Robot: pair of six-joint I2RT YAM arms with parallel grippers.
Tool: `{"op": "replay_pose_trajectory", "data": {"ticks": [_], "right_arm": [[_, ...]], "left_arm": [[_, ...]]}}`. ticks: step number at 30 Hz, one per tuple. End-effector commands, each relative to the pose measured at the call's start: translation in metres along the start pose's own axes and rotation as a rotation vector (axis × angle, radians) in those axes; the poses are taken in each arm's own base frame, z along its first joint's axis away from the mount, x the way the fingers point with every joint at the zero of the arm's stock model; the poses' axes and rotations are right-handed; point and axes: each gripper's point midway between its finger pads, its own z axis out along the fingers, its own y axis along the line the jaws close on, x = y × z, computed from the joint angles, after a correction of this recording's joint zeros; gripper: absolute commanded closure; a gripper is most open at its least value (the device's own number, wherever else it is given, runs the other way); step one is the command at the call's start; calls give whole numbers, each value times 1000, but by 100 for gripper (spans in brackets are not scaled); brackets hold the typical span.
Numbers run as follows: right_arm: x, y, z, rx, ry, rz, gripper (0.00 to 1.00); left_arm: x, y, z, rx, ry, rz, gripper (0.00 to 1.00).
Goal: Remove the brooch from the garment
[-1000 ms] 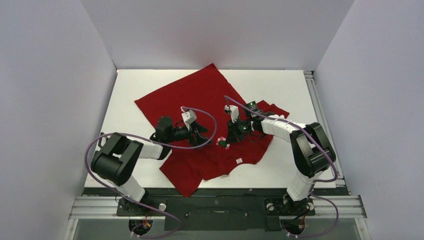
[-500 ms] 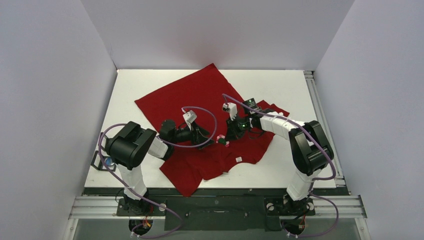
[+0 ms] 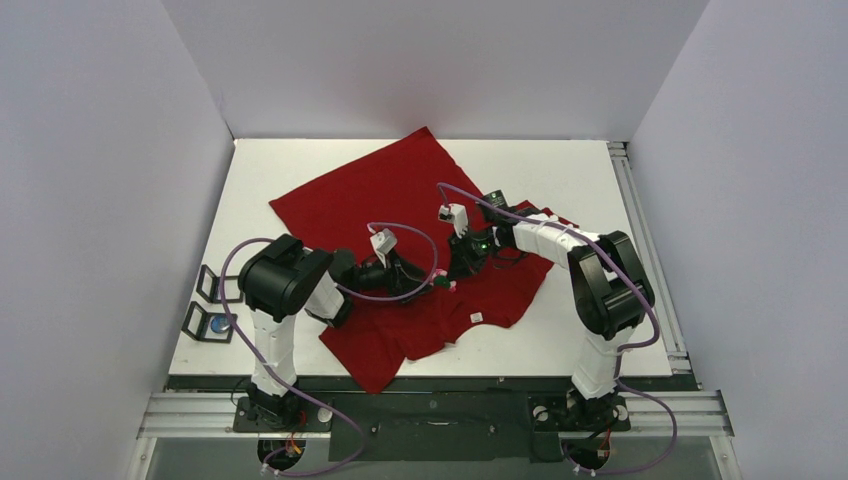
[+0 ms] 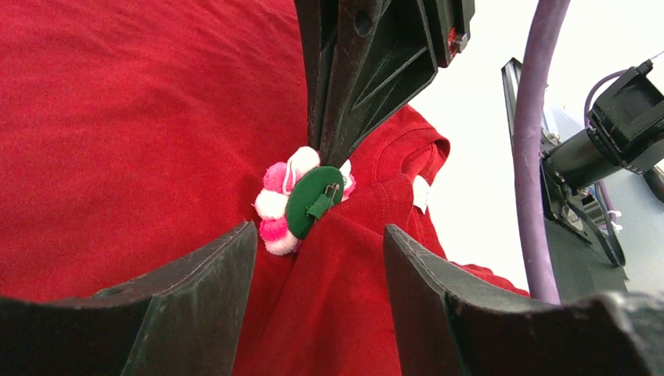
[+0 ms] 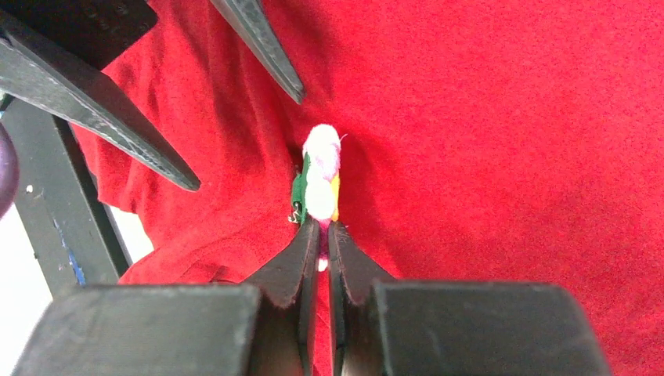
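The dark-red T-shirt (image 3: 400,190) lies spread on the table, with its white neck tag (image 3: 478,320) near the front. The brooch (image 3: 443,284), pink and white petals with a green back, stands on edge on the cloth; it shows in the left wrist view (image 4: 301,200) and the right wrist view (image 5: 321,184). My right gripper (image 5: 319,229) is shut on the brooch's edge, seen from above in the top view (image 3: 452,276). My left gripper (image 4: 317,235) is open, its jaws on either side of a raised fold of cloth just below the brooch, seen from above in the top view (image 3: 425,283).
Two small black square frames (image 3: 205,305) lie at the table's left edge. White walls enclose the table on three sides. A purple cable (image 4: 532,157) and a rail run along the table's front edge (image 3: 420,375).
My left arm has lowered its open gripper beside the brooch. My right gripper has shifted slightly left and back, still holding the brooch.
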Motion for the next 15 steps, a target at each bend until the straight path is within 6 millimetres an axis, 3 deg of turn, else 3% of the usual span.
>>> {"op": "replay_pose_trajectory", "data": {"ticks": [1,15], "right_arm": [[-13,13,1,-70,-14,-78,100],[-11,19,0,-102,-2,-97,100]], "left_arm": [[-21,-4,12,32,-72,145,45],[-6,4,30,18,-41,127,54]]}}
